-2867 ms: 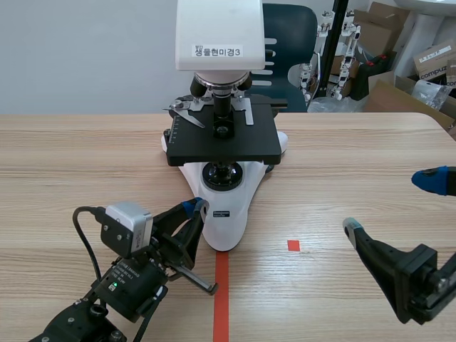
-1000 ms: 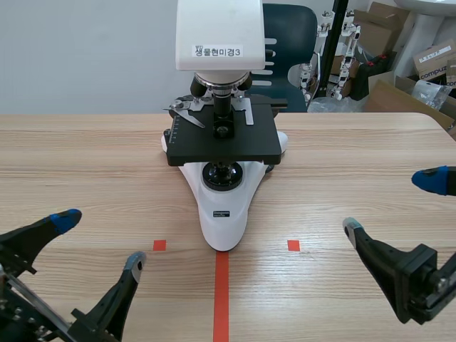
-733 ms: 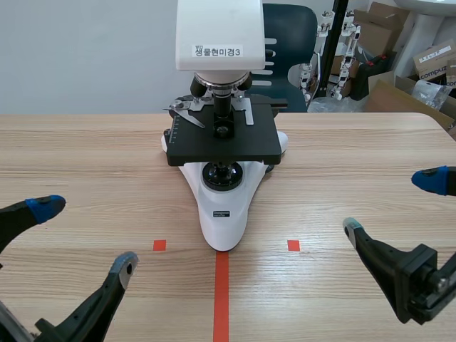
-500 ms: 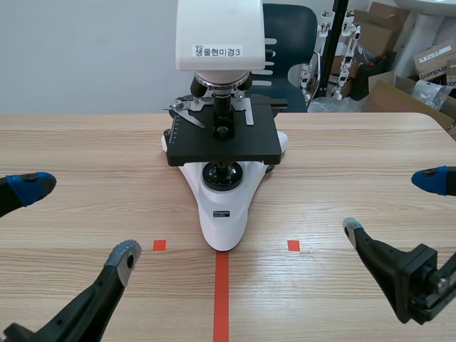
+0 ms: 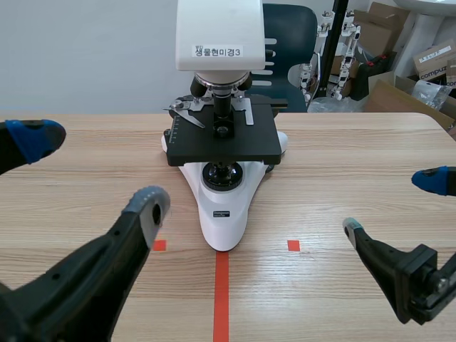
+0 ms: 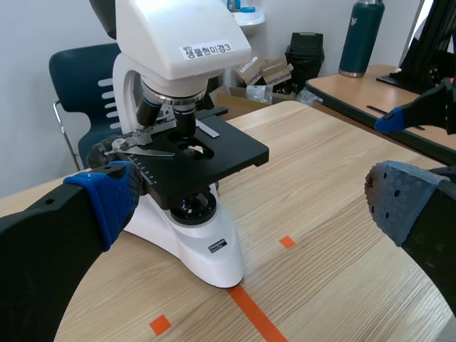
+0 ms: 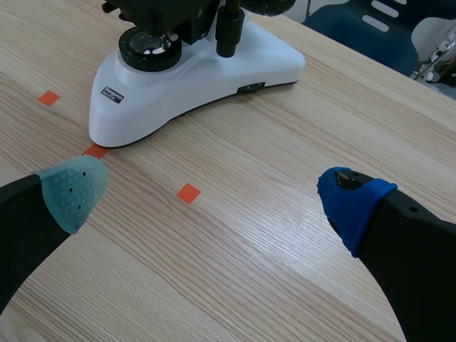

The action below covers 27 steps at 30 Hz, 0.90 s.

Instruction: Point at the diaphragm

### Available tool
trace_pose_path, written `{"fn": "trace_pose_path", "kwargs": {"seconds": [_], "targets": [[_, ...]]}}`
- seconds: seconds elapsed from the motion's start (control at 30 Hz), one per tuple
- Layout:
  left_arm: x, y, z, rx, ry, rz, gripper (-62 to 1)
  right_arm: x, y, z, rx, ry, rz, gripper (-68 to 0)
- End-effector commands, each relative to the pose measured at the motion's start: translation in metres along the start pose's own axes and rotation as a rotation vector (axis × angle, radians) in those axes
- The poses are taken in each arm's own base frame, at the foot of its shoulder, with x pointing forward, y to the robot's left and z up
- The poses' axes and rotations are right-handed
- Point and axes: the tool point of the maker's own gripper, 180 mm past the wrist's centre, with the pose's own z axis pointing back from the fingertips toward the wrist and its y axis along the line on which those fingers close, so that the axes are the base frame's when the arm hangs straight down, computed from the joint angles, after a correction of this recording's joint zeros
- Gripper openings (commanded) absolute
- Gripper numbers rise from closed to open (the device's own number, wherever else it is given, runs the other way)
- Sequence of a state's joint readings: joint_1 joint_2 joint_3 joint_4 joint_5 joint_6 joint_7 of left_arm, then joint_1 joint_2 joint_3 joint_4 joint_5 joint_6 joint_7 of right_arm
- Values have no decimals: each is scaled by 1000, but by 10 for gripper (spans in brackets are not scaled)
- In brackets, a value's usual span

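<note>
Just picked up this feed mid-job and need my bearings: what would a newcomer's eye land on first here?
The white microscope with its black stage stands at the middle of the wooden table, its base at the end of the orange-red tape line. The left gripper hangs open close to the scene camera, filling the near left. The right gripper sits open, well above the table at the near right.
</note>
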<state>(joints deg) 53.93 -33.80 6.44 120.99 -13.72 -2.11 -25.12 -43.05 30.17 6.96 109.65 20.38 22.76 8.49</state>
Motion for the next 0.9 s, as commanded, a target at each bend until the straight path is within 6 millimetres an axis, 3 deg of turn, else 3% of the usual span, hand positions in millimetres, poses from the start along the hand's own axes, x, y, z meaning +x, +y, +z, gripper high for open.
{"fn": "trace_pose_path", "kwargs": {"seconds": [0.0, 0.87], "targets": [[11, 2, -3, 10, -42, 11, 14, 10, -1, -1, 0, -29, 9, 4], [14, 5, -5, 24, -46, 41, 14, 10, -1, -1, 0, -29, 9, 4]]}}
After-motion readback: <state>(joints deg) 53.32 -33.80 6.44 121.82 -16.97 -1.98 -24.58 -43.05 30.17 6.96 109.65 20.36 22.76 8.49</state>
